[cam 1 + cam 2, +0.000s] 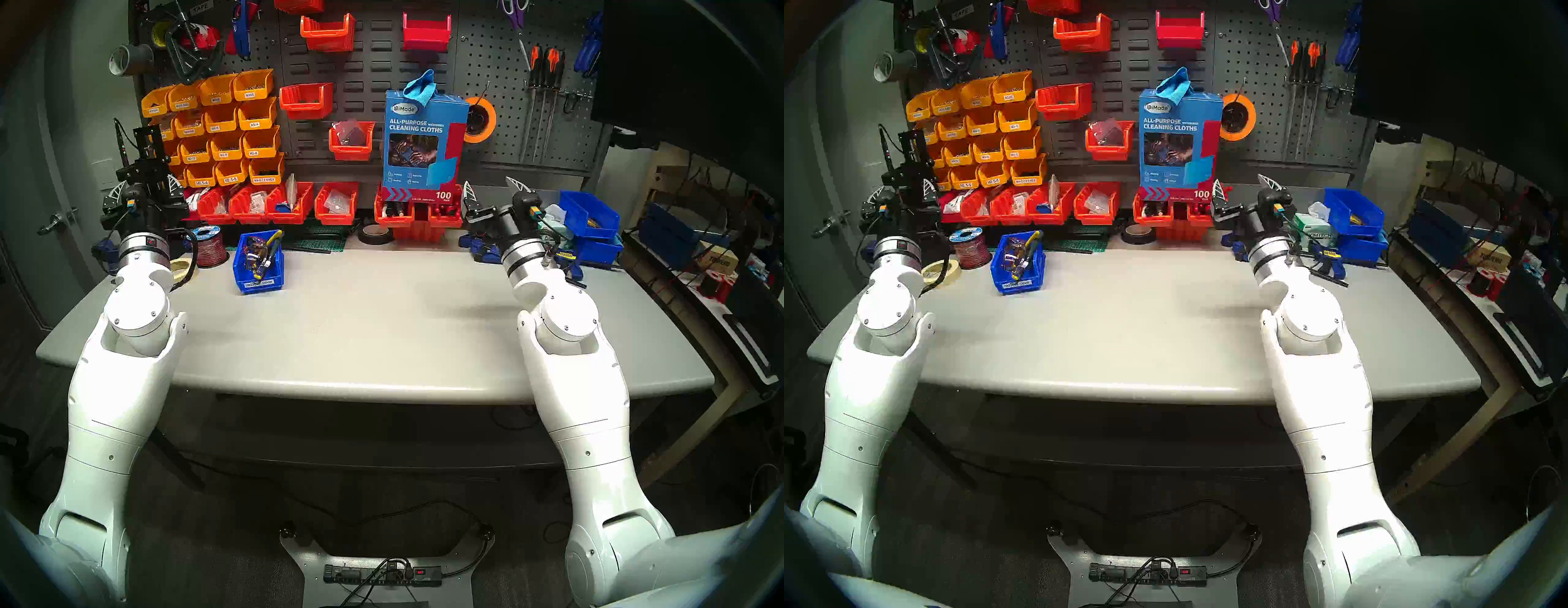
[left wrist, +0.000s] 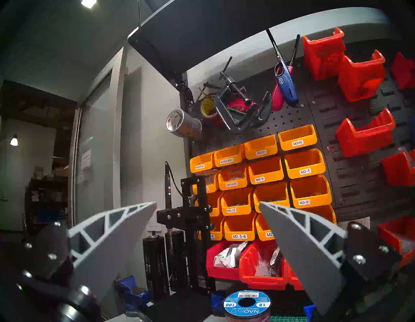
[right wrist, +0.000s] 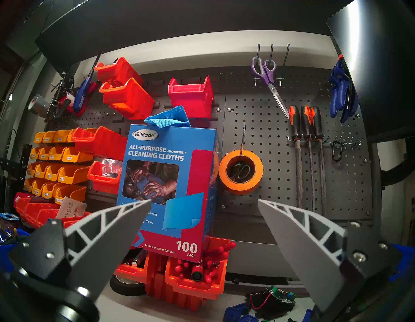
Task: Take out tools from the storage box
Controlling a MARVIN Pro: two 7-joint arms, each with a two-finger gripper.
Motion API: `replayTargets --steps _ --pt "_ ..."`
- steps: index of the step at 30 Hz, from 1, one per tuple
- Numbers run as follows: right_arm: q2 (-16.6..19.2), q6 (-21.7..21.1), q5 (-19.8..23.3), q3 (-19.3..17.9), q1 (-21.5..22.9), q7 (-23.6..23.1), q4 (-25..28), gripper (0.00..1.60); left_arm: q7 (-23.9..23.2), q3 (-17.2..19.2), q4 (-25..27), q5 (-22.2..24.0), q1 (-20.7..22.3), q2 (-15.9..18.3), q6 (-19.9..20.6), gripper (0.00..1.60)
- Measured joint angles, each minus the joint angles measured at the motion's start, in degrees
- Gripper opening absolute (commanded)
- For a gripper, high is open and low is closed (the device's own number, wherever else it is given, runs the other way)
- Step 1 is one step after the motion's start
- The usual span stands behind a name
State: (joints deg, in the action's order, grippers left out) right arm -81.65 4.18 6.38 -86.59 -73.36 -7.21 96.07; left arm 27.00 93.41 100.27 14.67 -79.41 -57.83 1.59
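Note:
The storage box (image 1: 259,283) is a small blue bin with a white label strip, standing at the back left of the grey table (image 1: 360,331); it also shows in the head right view (image 1: 1018,283). Yellow-handled cutters (image 1: 273,239) and clear safety glasses (image 1: 253,250) stick up inside it. I cannot make out the pliers or the black cup-shaped piece. My left gripper (image 1: 144,189) is open and empty, raised to the left of the box and facing the pegboard (image 2: 207,203). My right gripper (image 1: 488,186) is open and empty at the back right (image 3: 204,201).
A wire spool (image 1: 210,246) and a masking tape roll (image 1: 180,267) stand left of the box. Red bins (image 1: 271,206), a cleaning-cloths box (image 1: 424,140) and a black tape roll (image 1: 375,233) line the back. Larger blue bins (image 1: 589,216) and blue clamps (image 1: 483,250) are at the right.

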Motion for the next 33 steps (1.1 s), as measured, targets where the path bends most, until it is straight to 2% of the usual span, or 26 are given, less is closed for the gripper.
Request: replayTargets --steps 33 --pt "0.0 0.0 0.04 -0.01 0.0 0.0 0.0 1.6 0.1 -0.03 0.02 0.01 0.0 0.16 -0.04 1.6"
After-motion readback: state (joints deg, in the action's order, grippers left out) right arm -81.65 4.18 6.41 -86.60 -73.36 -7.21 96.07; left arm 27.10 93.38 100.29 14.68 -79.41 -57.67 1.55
